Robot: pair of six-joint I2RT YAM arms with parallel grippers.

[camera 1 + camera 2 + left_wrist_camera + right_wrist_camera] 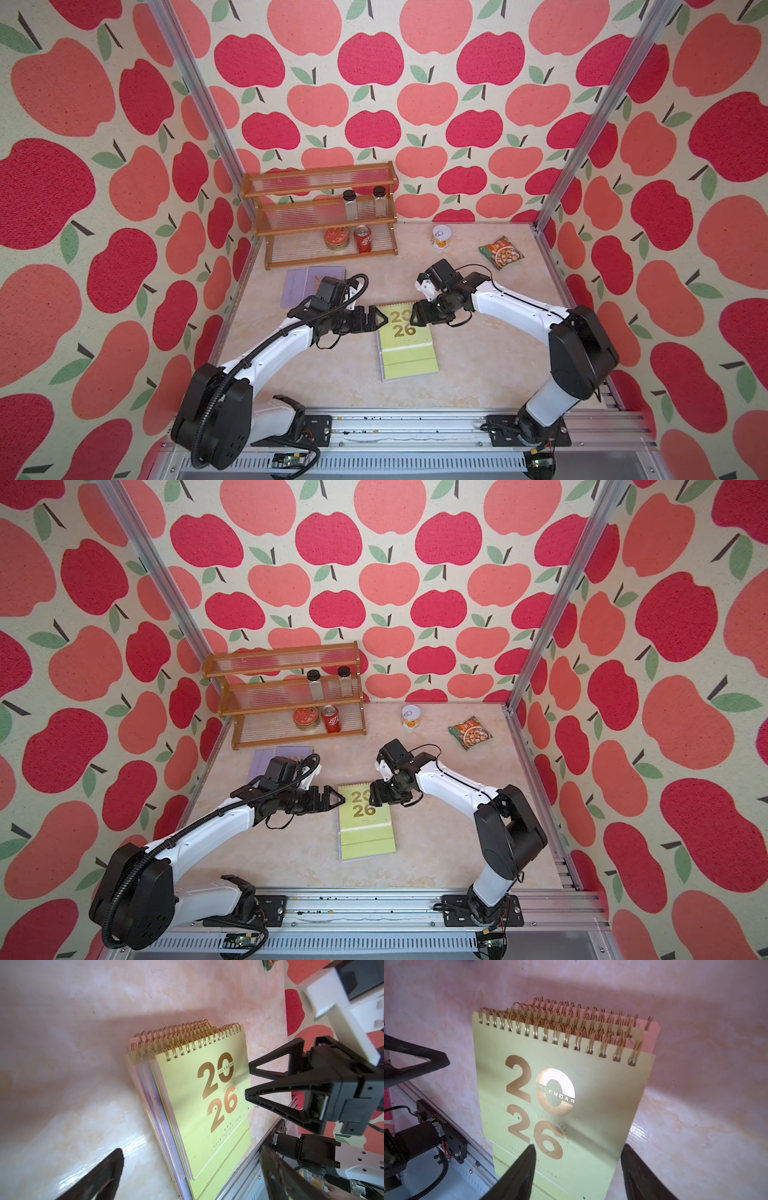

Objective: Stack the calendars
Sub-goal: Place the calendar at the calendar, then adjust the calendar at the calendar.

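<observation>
A pile of calendars lies flat at the table's middle, a yellow-green one with gold "20 26" on top. Lilac and pale pink edges show under it, and the spiral bindings are not lined up. One lilac calendar lies at the back left, partly behind my left arm. My left gripper is open at the pile's left edge near the binding. My right gripper is open at the pile's right edge, one finger over the cover, one past it.
A wooden three-tier rack at the back left holds two jars, a red tin and a red can. A white can and a green snack packet lie at the back right. An aluminium rail runs along the front.
</observation>
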